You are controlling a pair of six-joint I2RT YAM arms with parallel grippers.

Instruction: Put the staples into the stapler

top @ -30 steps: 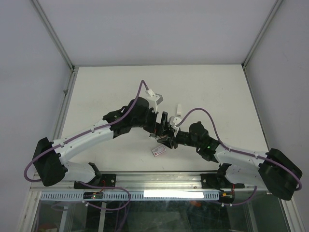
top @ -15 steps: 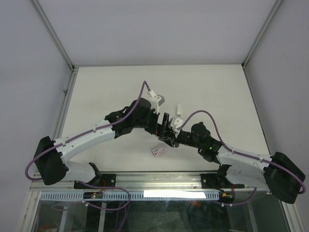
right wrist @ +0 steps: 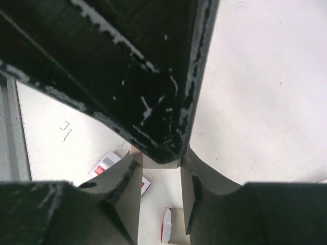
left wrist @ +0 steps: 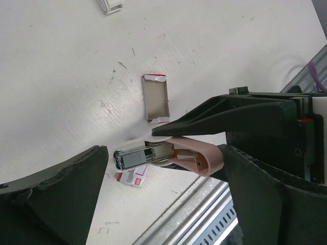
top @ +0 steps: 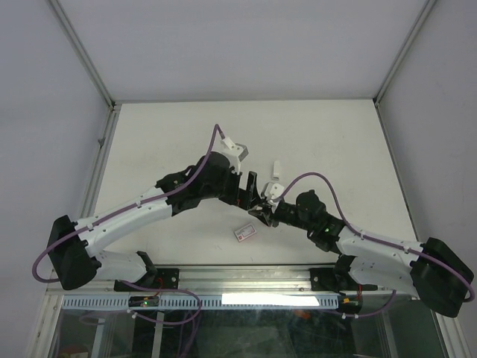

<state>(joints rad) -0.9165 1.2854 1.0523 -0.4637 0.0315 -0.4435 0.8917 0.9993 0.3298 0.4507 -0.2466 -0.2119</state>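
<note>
The right fingers [left wrist: 230, 115] were clamped on the pink rear of the stapler [left wrist: 196, 159], holding it in the air above the bench [left wrist: 61, 61] with its metal tray [left wrist: 143, 155] pointing out towards the other arm; that looked like a way of presenting the open channel for loading. The left fingers [left wrist: 56, 199] were spread wide and gripped nothing; they stood either side of the tray's tip, apart from it, probably placed to work on that end. The strip of staples could not be made out; whether it lay in the tray could not be told from either wrist view.

Below the stapler lay a red-and-white box [left wrist: 134, 177], partly hidden by it; a grey-brown open sleeve [left wrist: 156, 98] lay near, further out on the bench; a small white piece [left wrist: 110, 5] sat well apart at the edge of that view; a few loose bent staples [right wrist: 65, 131] lay scattered near the box. The two arms were crowded together over one spot, so each pair of fingers hemmed in the other; any approach to the tray would have had little room.
</note>
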